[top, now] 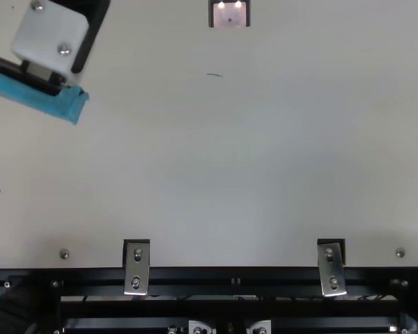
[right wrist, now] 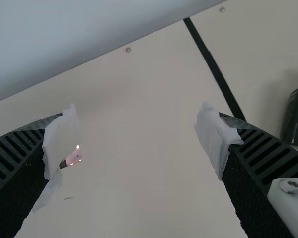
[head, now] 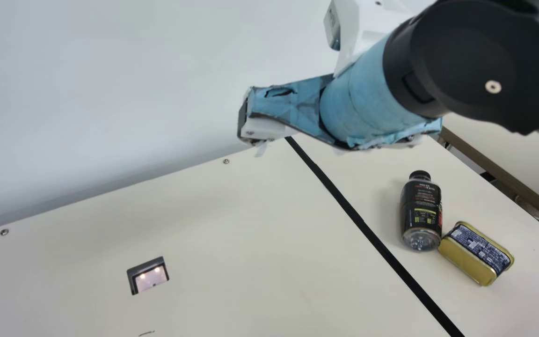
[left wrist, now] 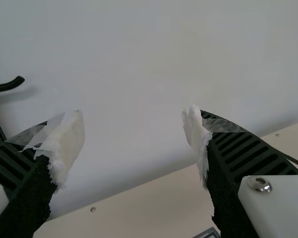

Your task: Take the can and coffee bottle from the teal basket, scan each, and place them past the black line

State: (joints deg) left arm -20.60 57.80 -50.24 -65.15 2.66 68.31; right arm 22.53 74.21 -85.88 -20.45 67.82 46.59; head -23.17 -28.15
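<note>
Honestly, looks finished: the bottle (head: 420,206) and can (head: 477,252) are lying past the black line (head: 363,220), probably so they count as scanned and stay clear of the scanner (head: 149,277). Left tool (left wrist: 134,134) and right tool (right wrist: 139,131) are both spread wide, gripping nothing, I guess cos there's nothing left to carry.

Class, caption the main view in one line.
Bottle and can rest past the black line; the right arm hovers.
</note>
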